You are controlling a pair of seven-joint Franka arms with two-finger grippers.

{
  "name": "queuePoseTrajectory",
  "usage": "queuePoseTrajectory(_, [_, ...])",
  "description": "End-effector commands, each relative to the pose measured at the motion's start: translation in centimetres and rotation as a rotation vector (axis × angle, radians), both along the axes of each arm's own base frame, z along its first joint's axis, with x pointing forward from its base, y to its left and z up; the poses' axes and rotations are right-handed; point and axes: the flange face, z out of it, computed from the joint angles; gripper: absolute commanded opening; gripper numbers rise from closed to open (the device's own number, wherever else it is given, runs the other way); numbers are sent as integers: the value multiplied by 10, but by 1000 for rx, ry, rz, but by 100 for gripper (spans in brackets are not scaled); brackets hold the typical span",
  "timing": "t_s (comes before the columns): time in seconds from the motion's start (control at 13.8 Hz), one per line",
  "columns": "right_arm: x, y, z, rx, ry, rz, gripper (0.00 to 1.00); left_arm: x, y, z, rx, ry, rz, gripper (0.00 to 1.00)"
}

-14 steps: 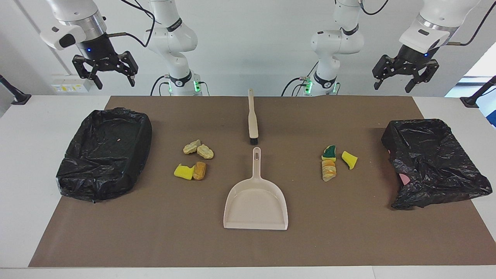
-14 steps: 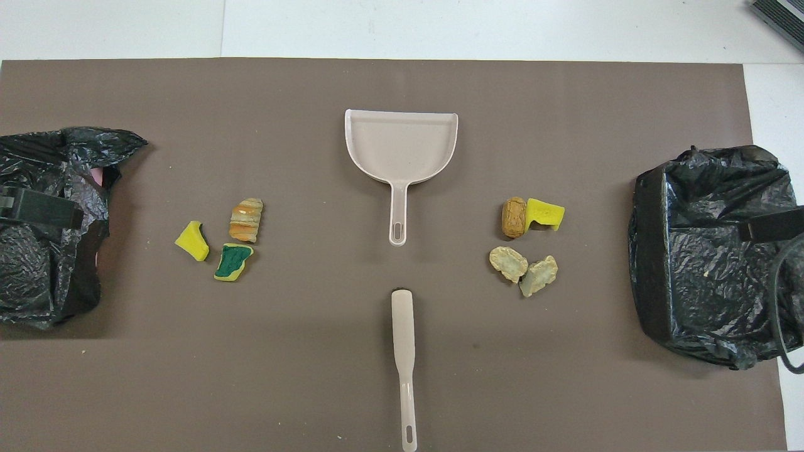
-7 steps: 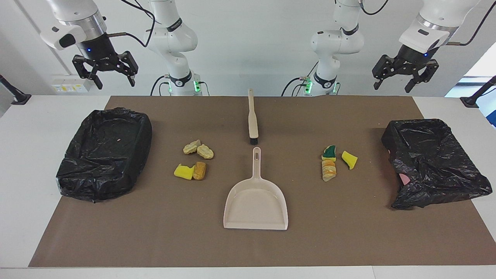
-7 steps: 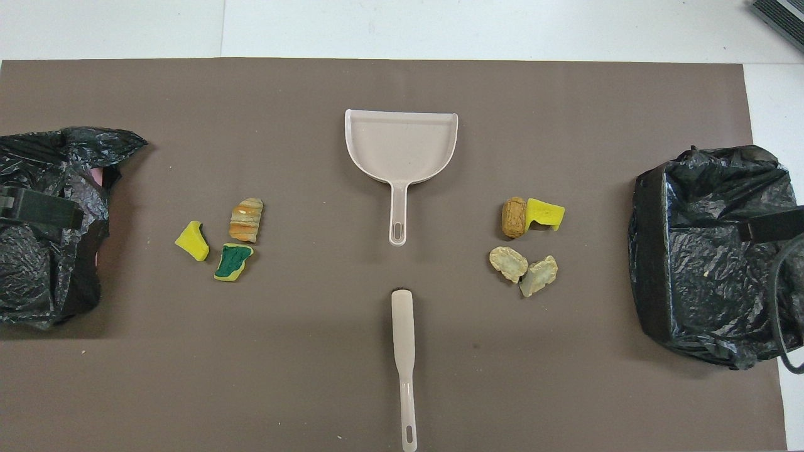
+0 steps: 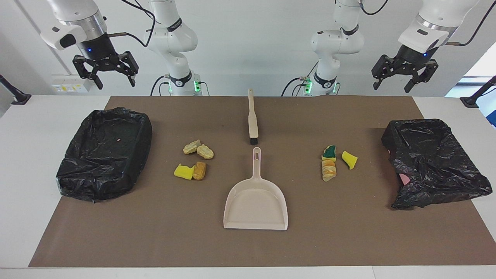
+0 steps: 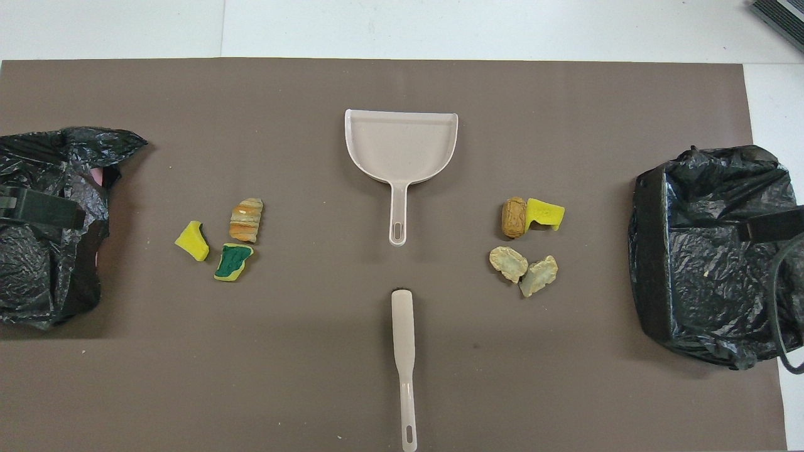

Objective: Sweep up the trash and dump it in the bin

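Both hands raised high, left hand (image 5: 405, 77) and right hand (image 5: 105, 74) fingers apart, no readable writing

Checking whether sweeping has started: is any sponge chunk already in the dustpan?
No: in the overhead view the dustpan is bare inside, and the sponge chunks lie on the brown mat in two clusters beside it.

Bright, even, diffuse light in both views, no dim areas. Shadows soft and short: faint one beside the dustpan (image 5: 255, 203) handle, darker patches on the brown mat (image 5: 248, 248) next to the two black bin bags (image 5: 104, 153) (image 5: 432, 161). Small glints on the crinkled bag plastic, no harsh glare. White tabletop (image 5: 27, 155) near blown out in the facing view. Daylight spills in at the facing view's right edge. Both views sharp, no motion blur; overhead view slightly softer.
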Motion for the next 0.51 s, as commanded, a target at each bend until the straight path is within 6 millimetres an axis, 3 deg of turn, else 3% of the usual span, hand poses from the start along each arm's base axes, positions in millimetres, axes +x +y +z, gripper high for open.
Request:
queuePoseTrajectory(0.0, [1,0,3,21,-2,16,100,-4,-1,2,-6,-3,-2,100])
queuePoseTrajectory(0.44, [1,0,3,21,-2,14,100,-10,-18,0,-8,5,-32,100])
